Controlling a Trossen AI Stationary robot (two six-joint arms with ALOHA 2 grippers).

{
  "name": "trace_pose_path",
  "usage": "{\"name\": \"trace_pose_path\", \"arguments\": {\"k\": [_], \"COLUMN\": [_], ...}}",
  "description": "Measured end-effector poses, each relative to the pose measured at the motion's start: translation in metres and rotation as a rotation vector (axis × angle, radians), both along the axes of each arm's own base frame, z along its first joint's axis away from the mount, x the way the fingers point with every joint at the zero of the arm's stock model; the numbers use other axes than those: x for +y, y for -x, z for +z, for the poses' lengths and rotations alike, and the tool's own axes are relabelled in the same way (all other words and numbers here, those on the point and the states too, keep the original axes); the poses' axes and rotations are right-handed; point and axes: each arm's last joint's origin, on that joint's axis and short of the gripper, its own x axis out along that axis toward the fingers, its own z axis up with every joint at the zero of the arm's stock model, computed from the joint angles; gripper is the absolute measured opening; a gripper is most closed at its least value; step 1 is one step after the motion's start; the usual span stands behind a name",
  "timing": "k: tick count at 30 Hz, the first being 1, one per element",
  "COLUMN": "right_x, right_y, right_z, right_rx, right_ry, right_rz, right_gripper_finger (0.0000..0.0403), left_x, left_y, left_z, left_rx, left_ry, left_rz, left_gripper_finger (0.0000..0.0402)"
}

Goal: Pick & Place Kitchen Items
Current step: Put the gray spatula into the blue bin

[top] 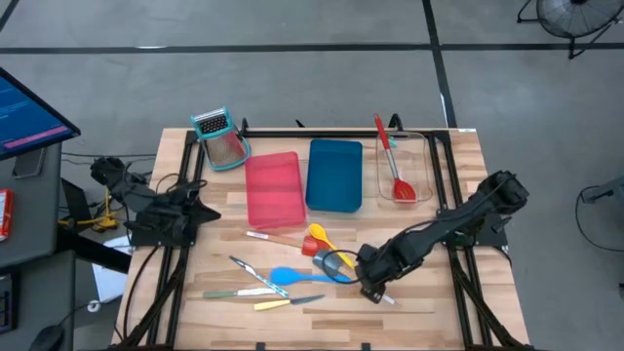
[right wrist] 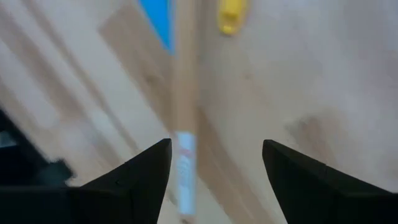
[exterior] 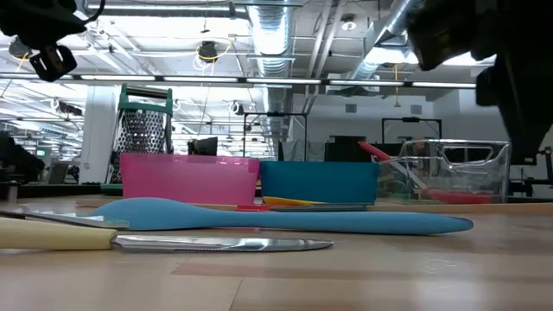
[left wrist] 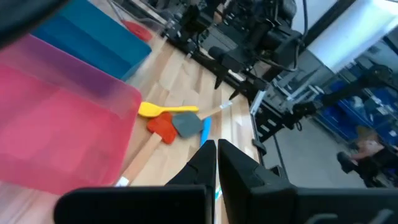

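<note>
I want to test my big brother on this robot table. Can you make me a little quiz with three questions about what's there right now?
1. True or false: the long red spoon lies in the clear tray.
2. Which tray sits between the other two? A) the pink tray B) the blue tray C) the clear tray
3. Fill in: the right gripper hovers open over the wooden handle of the grey spatula, while the left gripper, off at the table's left side, is ____.

Key: 1 true; 2 B; 3 shut
</note>
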Motion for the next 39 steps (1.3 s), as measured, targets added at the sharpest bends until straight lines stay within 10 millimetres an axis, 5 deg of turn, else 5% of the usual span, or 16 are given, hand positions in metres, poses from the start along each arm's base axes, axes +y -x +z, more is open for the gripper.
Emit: {"name": "trace_pose_path", "arguments": {"k": [13, 25, 39], "right_x": [0.008, 0.012, 0.014], "right_y": [-0.01, -0.013, -0.011], "right_z": [-0.03, -0.057, -0.05], "right_rx": [0.044, 0.126, 0.136], "right_ry": [0.016, 0.062, -0.016], "right_rz": [0.026, 0.041, 0.055], "right_gripper_finger": [0.0251, 0.0272, 0.0009], "left_x": [-0.005, -0.005, -0.005], "left_y": [-0.006, -0.006, -0.006], "left_z": [-0.022, -0.022, -0.022], "left_rx": [0.063, 0.065, 0.063], "left_ry": [0.023, 0.032, 0.012], "left_rz": [0.013, 0.016, 0.01], "left_gripper_finger": [0.0005, 0.0074, 0.0077]}}
